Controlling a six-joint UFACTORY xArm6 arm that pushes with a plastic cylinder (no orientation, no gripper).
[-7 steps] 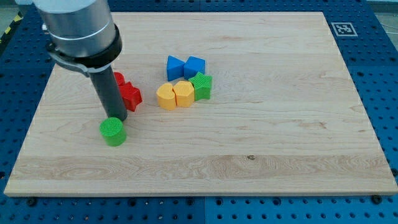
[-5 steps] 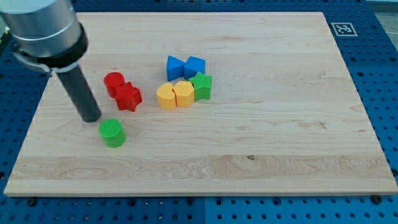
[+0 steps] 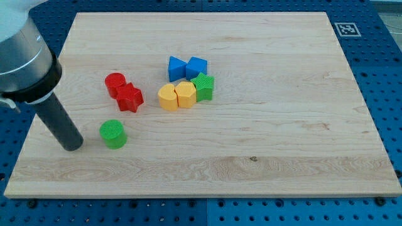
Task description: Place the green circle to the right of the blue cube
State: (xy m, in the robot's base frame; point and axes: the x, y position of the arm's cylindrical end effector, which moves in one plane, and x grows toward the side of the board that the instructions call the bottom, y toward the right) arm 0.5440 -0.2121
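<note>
Moved left, my tip beside green circle, near board edge

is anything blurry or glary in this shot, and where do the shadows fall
Camera view: sharp throughout, with even, soft light and no glare on the wooden board; the green circle and my tip, at its left, cast only faint shadows close beneath them.

Lab bench: blue pegboard, fiducial tag.

Tool tip near green circle's left.
</note>
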